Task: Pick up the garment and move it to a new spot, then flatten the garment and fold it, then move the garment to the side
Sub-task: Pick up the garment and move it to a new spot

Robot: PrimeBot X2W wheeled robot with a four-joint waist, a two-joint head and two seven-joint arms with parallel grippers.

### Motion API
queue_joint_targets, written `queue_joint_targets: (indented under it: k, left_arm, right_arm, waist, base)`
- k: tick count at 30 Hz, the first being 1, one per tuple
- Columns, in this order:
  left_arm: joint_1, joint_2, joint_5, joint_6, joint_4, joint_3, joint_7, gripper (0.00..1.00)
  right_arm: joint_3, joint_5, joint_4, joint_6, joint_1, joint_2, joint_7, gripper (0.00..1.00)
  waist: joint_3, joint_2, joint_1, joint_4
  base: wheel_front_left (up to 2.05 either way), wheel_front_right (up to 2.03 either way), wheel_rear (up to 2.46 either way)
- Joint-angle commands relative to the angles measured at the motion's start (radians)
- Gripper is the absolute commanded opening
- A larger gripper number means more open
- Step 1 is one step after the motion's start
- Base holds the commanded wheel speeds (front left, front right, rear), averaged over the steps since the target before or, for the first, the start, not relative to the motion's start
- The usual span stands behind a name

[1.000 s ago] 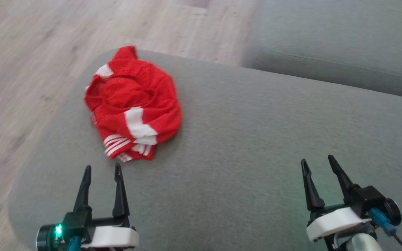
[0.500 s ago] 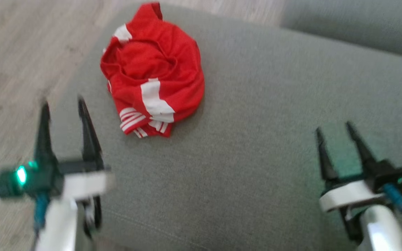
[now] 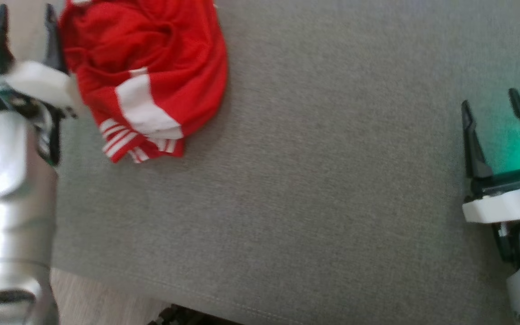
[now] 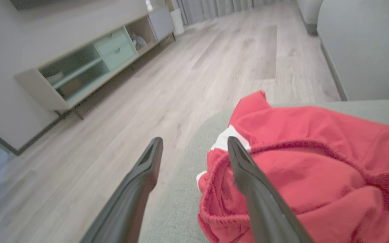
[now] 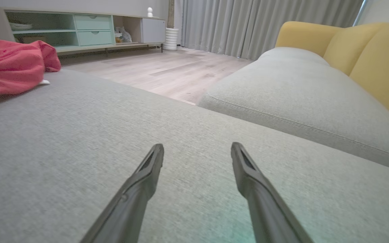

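Note:
The garment point(image 3: 151, 67) is a crumpled red piece with white stripes, lying in a heap near the left end of the grey cushion point(image 3: 309, 180). My left gripper point(image 3: 24, 13) stands open at the heap's left edge, fingers apart, with one finger right against the red cloth point(image 4: 309, 168) and nothing between the jaws point(image 4: 194, 143). Far to the right, my right gripper point(image 3: 490, 100) hovers open over bare cushion, well away from the garment point(image 5: 8, 71). Its fingers point(image 5: 197, 148) hold nothing.
The cushion's left edge drops to pale wooden floor point(image 4: 181, 67). A low TV cabinet point(image 4: 89, 60) lines the wall beyond. A second grey cushion point(image 5: 299, 91) with yellow backrests point(image 5: 366, 50) lies to the right. The cushion's near edge point(image 3: 197, 298) runs along the bottom.
The head camera has tilted down and shifted, so the whole picture has slid. My left gripper has reached forward to the garment's left edge. The right gripper stays open over the cushion.

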Motion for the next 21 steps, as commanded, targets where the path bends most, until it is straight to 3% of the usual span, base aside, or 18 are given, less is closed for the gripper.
queue_joint_targets:
  k: [1,10,11,14,19,21]
  left_arm:
    - [-0.02,0.065,-0.01,-0.004,-0.002,0.038,0.014,1.0]
    - [-0.158,0.134,-0.018,-0.059,0.279,0.012,0.15,1.0]
    - [-0.166,0.141,-0.018,-0.059,0.286,0.013,0.125,0.0]
    - [-0.188,0.146,-0.013,-0.064,0.284,-0.001,0.028,0.0]
    - [-0.245,0.187,0.049,-0.012,0.221,-0.048,-0.158,0.0]
    - [-0.258,0.195,0.067,-0.015,0.181,-0.07,-0.176,0.0]
  right_arm:
    - [0.015,0.007,-0.04,0.008,-0.01,-0.013,-0.01,1.0]
    - [0.018,0.005,-0.077,0.008,-0.039,-0.031,-0.01,1.0]
    - [0.021,0.005,-0.077,0.008,-0.043,-0.028,-0.01,1.0]
    - [0.026,0.009,-0.074,0.008,-0.046,-0.018,-0.01,1.0]
    - [0.047,0.027,-0.053,0.008,-0.056,0.02,-0.01,1.0]
    - [0.059,0.031,-0.046,0.008,-0.058,0.036,-0.01,1.0]
  waist:
    - [0.056,0.0001,-0.0004,-0.043]
    - [0.13,0.0001,-0.0004,-0.086]
    - [0.13,0.0001,-0.0004,-0.089]
    - [0.123,0.0001,-0.0004,-0.094]
    - [0.068,0.0001,-0.0004,-0.118]
    - [0.034,0.0001,-0.0004,-0.132]
  base:
    - [0.0,0.0,0.0]
    - [0.0,0.0,0.0]
    - [0.0,0.0,0.0]
    - [0.0,0.0,0.0]
    - [0.0,0.0,0.0]
    - [0.0,0.0,0.0]
